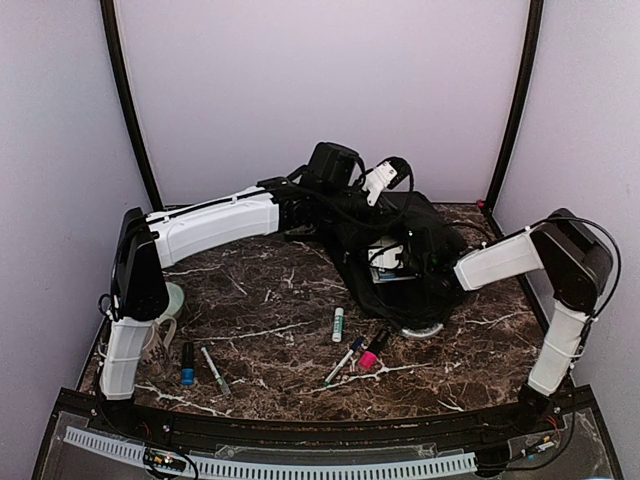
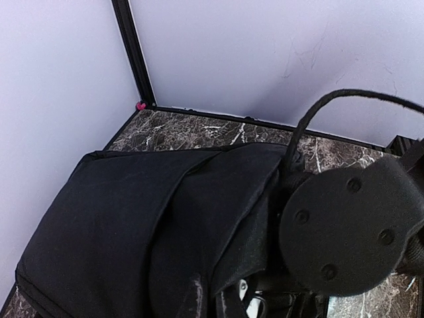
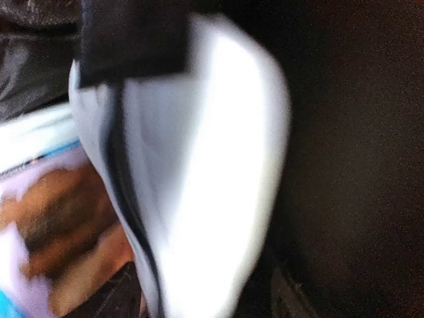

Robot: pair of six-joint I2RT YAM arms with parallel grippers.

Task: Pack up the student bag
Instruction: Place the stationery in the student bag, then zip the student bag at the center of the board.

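The bag (image 1: pixel 435 225) lies at the back of the table (image 1: pixel 270 290), right of centre and near the rear wall, its mouth facing the front. The left arm (image 1: pixel 215 225) reaches over from the left and ends above the bag's top. The right arm (image 1: pixel 500 262) comes in from the right and goes into the mouth.

The left pincer is lost among black folds in the top view, but it is clenched. Its wrist view shows the bag's cloth (image 2: pixel 112 225) filling the lower left. A black round housing (image 2: pixel 348 228) with a cable sits at the right, and the table's far corner lies beyond.

The right pincer is inside the bag. Its wrist view is blurred and close. It shows a white soft thing (image 3: pixel 212 165), a printed cover (image 3: pixel 59 218) to the left of it, and dark lining to the right. A black strip crosses the top. The fingers can only faintly be made out, but they are opening.

In front of the bag lie a green-and-white stick (image 1: pixel 338 321), a pink-capped marker (image 1: pixel 367 358) and a pen (image 1: pixel 343 365). A white round rim (image 1: pixel 425 330) shows at the bag's near edge. By the left arm's base stand a mug (image 1: pixel 160 340) and a pale roll (image 1: pixel 172 298). A blue-capped marker (image 1: pixel 187 366) and a second pen (image 1: pixel 214 369) lie just to the right of them.
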